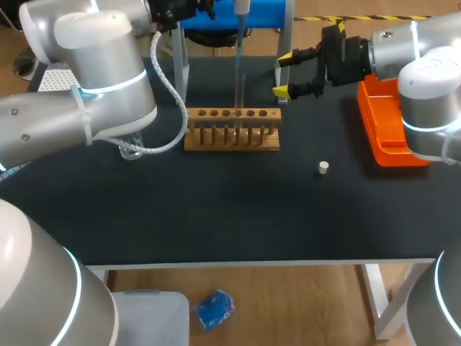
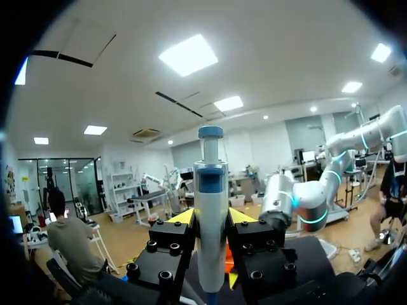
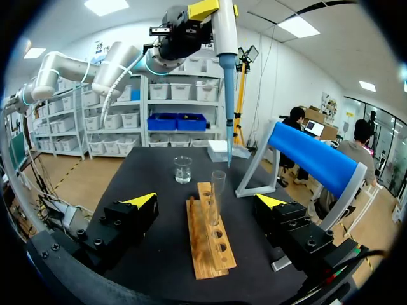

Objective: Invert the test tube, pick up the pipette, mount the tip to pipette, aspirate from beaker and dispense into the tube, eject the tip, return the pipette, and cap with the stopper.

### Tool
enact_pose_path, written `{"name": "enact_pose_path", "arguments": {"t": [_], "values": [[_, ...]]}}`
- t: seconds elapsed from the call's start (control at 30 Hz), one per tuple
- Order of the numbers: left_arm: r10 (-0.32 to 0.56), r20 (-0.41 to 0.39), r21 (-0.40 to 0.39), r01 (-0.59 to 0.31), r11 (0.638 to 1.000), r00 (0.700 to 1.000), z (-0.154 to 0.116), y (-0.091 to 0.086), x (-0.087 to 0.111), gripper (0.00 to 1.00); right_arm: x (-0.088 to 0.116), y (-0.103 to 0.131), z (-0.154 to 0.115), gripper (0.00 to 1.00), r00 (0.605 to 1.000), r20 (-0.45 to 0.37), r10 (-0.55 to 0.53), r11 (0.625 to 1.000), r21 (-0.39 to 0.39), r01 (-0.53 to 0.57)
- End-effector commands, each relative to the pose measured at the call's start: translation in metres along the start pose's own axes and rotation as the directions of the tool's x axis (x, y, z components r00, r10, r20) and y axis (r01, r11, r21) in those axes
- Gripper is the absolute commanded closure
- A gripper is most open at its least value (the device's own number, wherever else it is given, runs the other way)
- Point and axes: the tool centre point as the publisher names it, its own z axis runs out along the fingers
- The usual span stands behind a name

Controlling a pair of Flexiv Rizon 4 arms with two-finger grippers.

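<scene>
The left gripper [image 2: 211, 219] pinches the pipette [image 2: 210, 190] upright. Its tip hangs over the mouth of the test tube [image 1: 240, 101] — axes roughly in line — which stands in the wooden rack [image 1: 232, 137]. The right gripper [image 1: 283, 74], spread, is nearer the stopper [image 1: 323, 167].

Black tabletop [image 1: 216, 216], matte, carries everything. Wooden rack [image 1: 216, 146] stands mid-tabletop toward the back, long side facing front, with one row of round holes in the top plate and pegs underneath on a flat base. In the right wrist view the rack [image 3: 206, 244] runs lengthwise, and the near holes are unoccupied. Orange tray [image 1: 374, 144] sits at the right edge of the tabletop, well apart from the rack, partly hidden. Blue padded bar [image 1: 216, 14] sits across the back on a white frame [image 1: 180, 72], just behind the rack; the frame's feet are on the tabletop.
</scene>
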Motion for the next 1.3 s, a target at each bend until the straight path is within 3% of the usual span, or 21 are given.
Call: {"name": "enact_pose_path", "arguments": {"t": [0.03,0.3,0.43,0.57,0.83,1.13,1.23,1.3], "values": [[-0.001,0.005,-0.002,0.001,1.0,1.0,-0.001,-0.009,0.003,1.0,0.0,-0.001,0.0,0.0,1.0,0.0,0.0,1.0,0.0,0.0],[0.027,0.032,-0.027,-0.026,0.999,0.999,-0.013,-0.023,-0.003,1.0,0.0,-0.001,0.0,0.0,1.0,0.0,0.0,1.0,0.0,0.0],[0.031,0.058,-0.051,-0.028,0.998,0.998,-0.039,-0.027,-0.007,1.0,0.0,-0.001,0.0,0.0,1.0,0.0,0.0,1.0,0.0,0.0],[0.013,0.028,-0.032,-0.012,0.999,1.0,-0.073,-0.031,-0.003,1.0,0.0,-0.001,0.0,0.0,1.0,0.0,0.0,1.0,0.0,0.0],[-0.039,-0.099,-0.061,0.033,0.998,0.994,-0.113,-0.027,0.028,1.0,0.0,-0.001,0.0,0.0,1.0,0.0,0.0,1.0,0.0,0.0],[-0.091,-0.171,-0.123,0.07,0.99,0.981,-0.123,-0.009,0.077,1.0,0.0,-0.001,0.0,0.0,1.0,0.0,0.0,1.0,0.0,0.0],[-0.107,-0.172,-0.102,0.09,0.991,0.979,-0.121,-0.003,0.099,1.0,0.0,-0.001,0.0,0.0,1.0,0.0,0.0,1.0,0.0,0.0],[-0.107,-0.172,-0.102,0.09,0.991,0.979,-0.121,-0.003,0.099,1.0,0.0,-0.001,0.0,0.0,1.0,0.0,0.0,1.0,0.0,0.0]]}}
